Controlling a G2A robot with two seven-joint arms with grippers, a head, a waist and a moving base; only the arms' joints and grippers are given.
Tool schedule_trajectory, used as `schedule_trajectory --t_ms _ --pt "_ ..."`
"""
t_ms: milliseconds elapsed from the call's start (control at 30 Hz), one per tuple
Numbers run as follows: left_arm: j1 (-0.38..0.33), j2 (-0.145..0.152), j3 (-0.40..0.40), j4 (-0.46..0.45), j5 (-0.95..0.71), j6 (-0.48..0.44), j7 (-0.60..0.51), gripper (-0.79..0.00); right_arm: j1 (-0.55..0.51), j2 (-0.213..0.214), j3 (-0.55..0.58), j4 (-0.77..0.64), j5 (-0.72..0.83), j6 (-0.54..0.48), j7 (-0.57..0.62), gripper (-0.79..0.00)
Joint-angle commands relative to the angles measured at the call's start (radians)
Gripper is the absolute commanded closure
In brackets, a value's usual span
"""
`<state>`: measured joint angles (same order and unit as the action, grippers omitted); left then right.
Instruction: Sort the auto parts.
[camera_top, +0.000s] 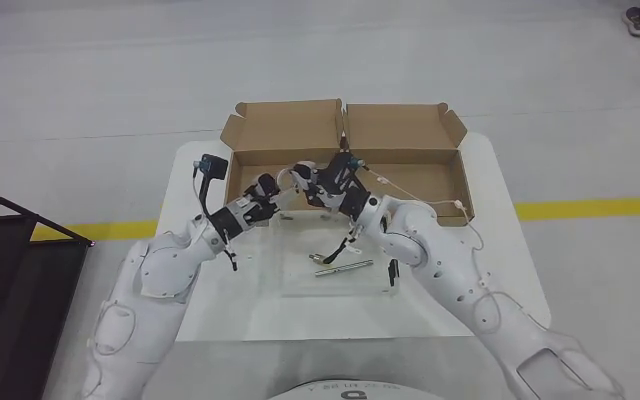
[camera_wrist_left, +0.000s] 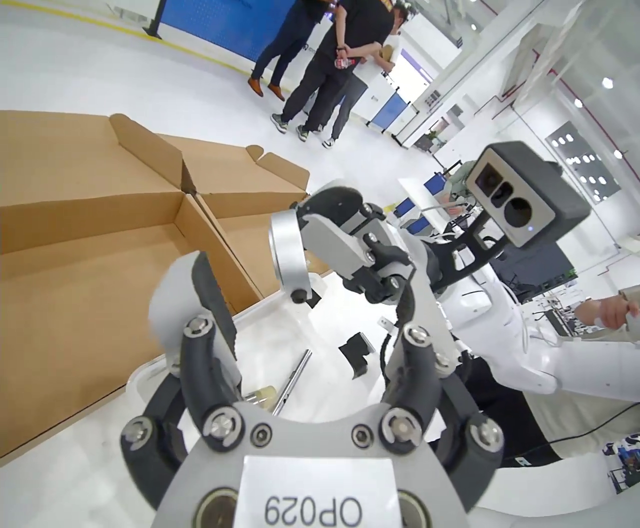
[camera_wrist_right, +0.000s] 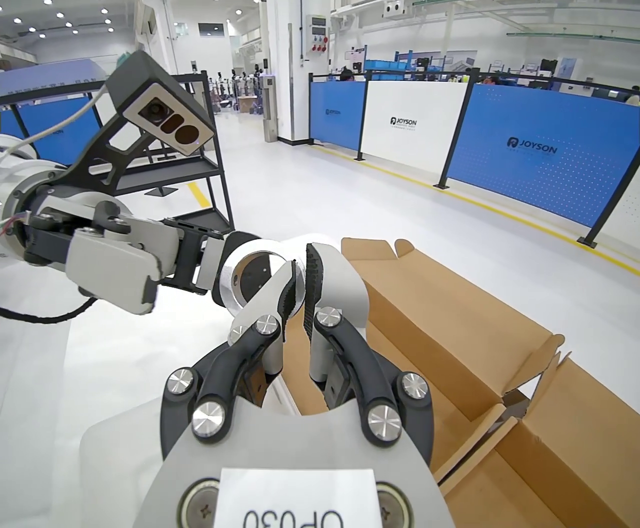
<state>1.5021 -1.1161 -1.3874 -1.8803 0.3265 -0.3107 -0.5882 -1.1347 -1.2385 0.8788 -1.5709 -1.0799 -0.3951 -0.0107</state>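
1. closest to the robot, a thin silver metal rod (camera_top: 345, 268) lies flat in a clear, shallow tray on the white table (camera_top: 500, 200). a small pale piece (camera_top: 315, 258) sits at one end of it, and a small black bracket-shaped part (camera_top: 393, 270) lies just beside the other end.
2. farther out, the two arms meet above the table, by the near edge of the boxes.
3. the right gripper (camera_wrist_right: 300, 280) has its fingers pressed nearly together. they pinch the rim of a short silver metal ring (camera_wrist_right: 250, 272), which hangs in the air with its hollow side turned towards the right wrist camera.
4. the left gripper (camera_wrist_left: 305, 290) faces the right one, with its fingers spread wide and nothing between the pads. the ring sits just beyond its fingertips. i cannot tell whether either pad touches the ring.
5. beyond the grippers, two open brown cardboard boxes (camera_top: 285, 125) stand side by side along the far part of the table. they touch at their inner walls, and their flaps are folded up and back.
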Motion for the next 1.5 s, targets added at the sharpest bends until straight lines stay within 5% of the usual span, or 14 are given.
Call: schedule_trajectory --t_ms 0,333,433,667,733,800,833,867,967,1100,1333,1467 --pt "-0.003 0.000 0.001 0.000 0.000 0.005 0.002 -0.619 0.001 -0.003 -0.007 0.002 -0.005 -0.004 -0.001 0.000" --pt "-0.013 0.002 0.003 0.008 -0.005 0.027 0.002 -0.209 -0.001 -0.010 -0.002 0.011 -0.015 -0.014 -0.016 0.000" --pt "-0.013 0.003 0.003 0.009 -0.009 0.028 0.002 0.000 -0.005 -0.010 0.005 0.008 -0.017 -0.018 -0.016 0.000" --pt "-0.016 0.005 0.003 0.011 -0.015 0.035 0.001 0.000 -0.011 -0.013 0.014 0.003 -0.021 -0.024 -0.019 0.000" --pt "-0.018 0.006 -0.001 0.016 -0.016 0.041 0.005 0.000 -0.012 -0.013 0.021 -0.001 -0.015 -0.028 -0.026 -0.296" --pt "-0.022 0.006 -0.007 0.025 -0.020 0.053 0.009 0.000 -0.019 -0.011 0.035 -0.013 -0.008 -0.039 -0.041 -0.474" --pt "-0.025 0.006 -0.010 0.029 -0.019 0.059 0.011 0.000 -0.026 -0.009 0.048 -0.023 0.001 -0.048 -0.055 -0.650" --pt "-0.029 0.007 -0.012 0.031 -0.016 0.064 0.012 0.000 -0.036 -0.006 0.064 -0.031 0.008 -0.059 -0.069 -0.693" --pt "-0.041 0.008 -0.019 0.025 0.034 0.075 0.031 0.000 -0.075 0.007 0.135 -0.060 0.038 -0.084 -0.122 -0.708" --pt "-0.060 0.010 0.001 0.003 0.234 0.109 0.084 0.000 -0.160 0.029 0.256 -0.119 0.064 -0.119 -0.199 -0.631" --pt "-0.099 -0.003 0.193 0.027 0.801 0.239 0.239 0.000 -0.359 0.064 0.471 -0.227 0.091 -0.189 -0.319 -0.566" --pt "-0.141 -0.022 0.295 0.088 0.950 0.328 0.289 0.000 -0.445 0.072 0.538 -0.267 0.092 -0.206 -0.373 -0.613"
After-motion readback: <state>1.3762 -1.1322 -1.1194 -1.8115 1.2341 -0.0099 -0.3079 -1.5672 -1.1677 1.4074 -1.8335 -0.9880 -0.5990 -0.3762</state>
